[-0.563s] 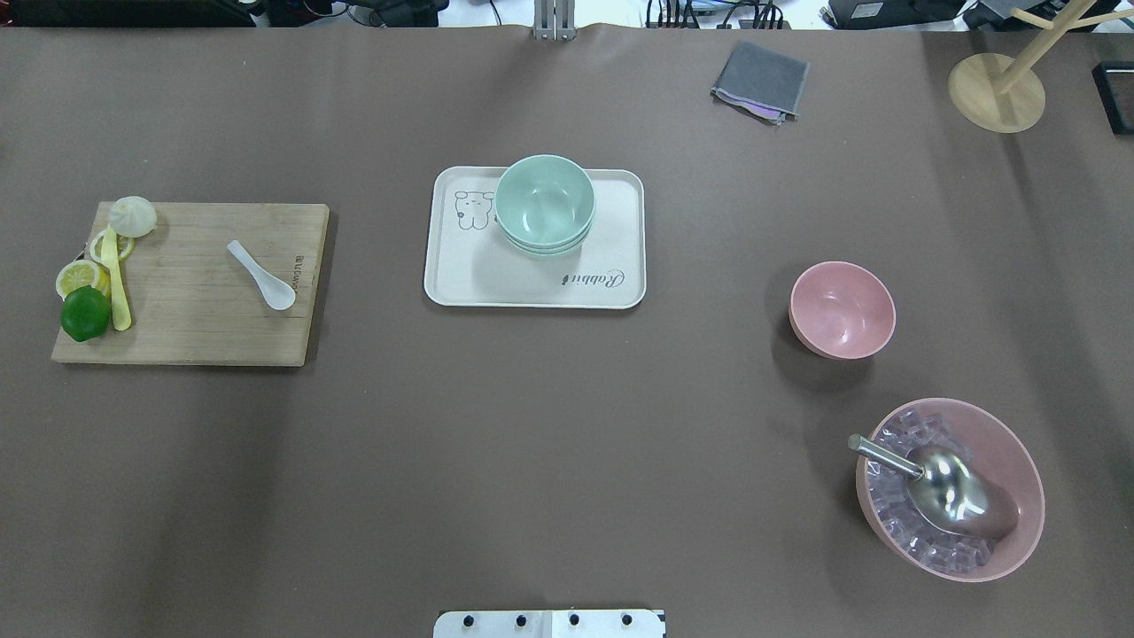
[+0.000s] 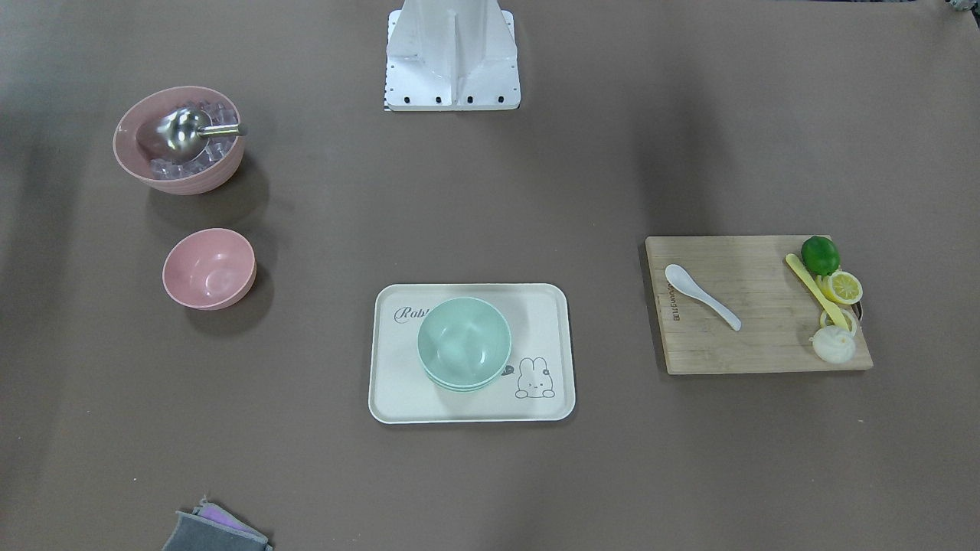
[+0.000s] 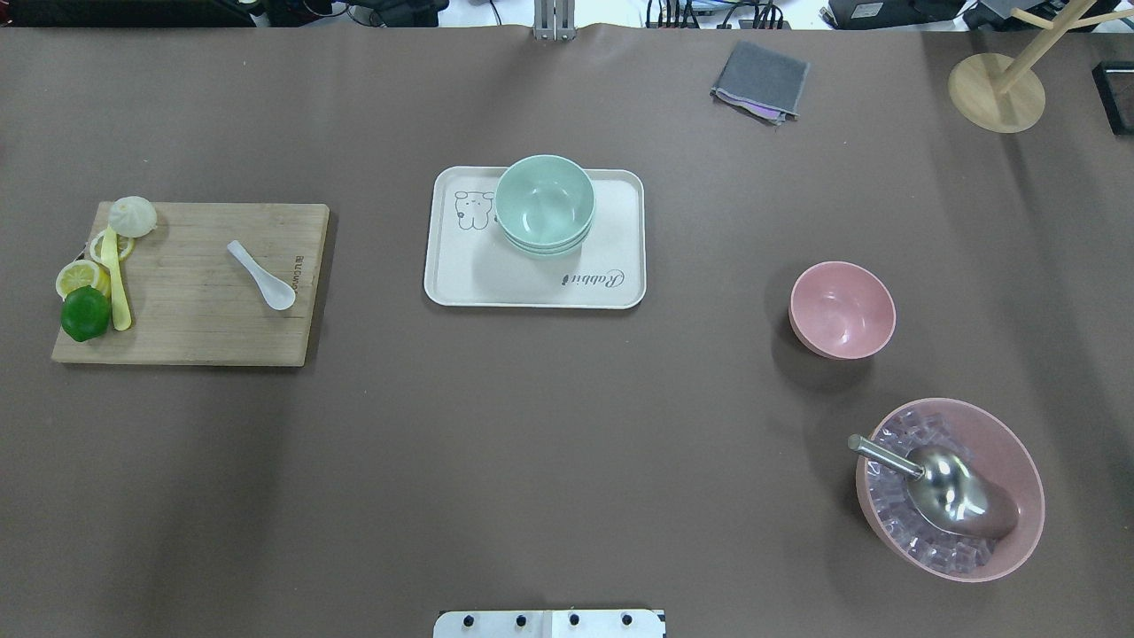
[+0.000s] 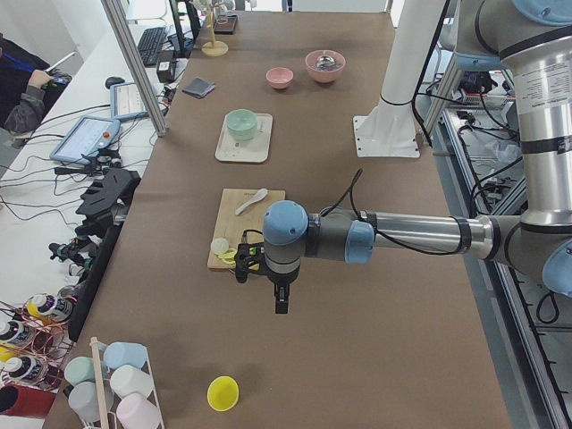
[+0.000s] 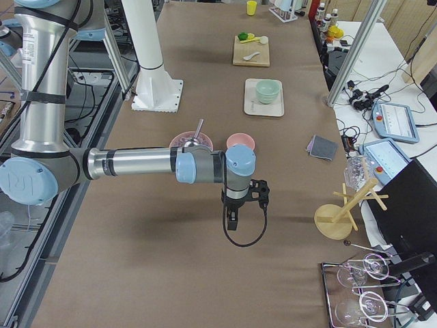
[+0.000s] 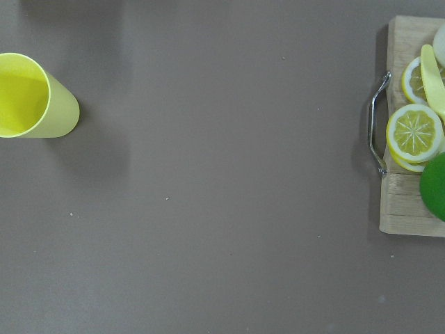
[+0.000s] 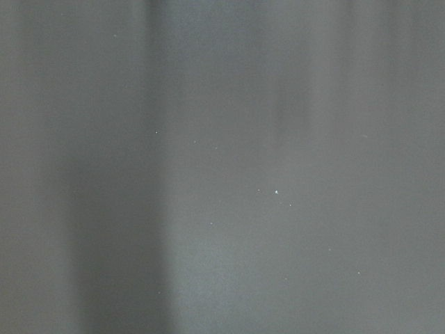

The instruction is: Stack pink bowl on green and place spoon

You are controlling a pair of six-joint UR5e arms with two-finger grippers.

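The small pink bowl (image 3: 842, 309) stands empty on the table at the right, but at the left in the front view (image 2: 208, 268). A stack of green bowls (image 3: 544, 204) sits on a cream tray (image 3: 532, 288) at the centre. A white spoon (image 3: 261, 276) lies on a wooden cutting board (image 3: 204, 328) at the left. My left gripper (image 4: 281, 299) shows only in the left side view, above bare table beyond the board; I cannot tell its state. My right gripper (image 5: 233, 220) shows only in the right side view, past the pink bowl; I cannot tell its state.
A large pink bowl of ice with a metal scoop (image 3: 950, 487) stands at the near right. A grey cloth (image 3: 760, 81) and a wooden stand (image 3: 996, 91) are at the far right. Lime, lemon slices and a white vegetable (image 3: 133, 215) sit on the board. A yellow cup (image 6: 31, 97) lies left of it.
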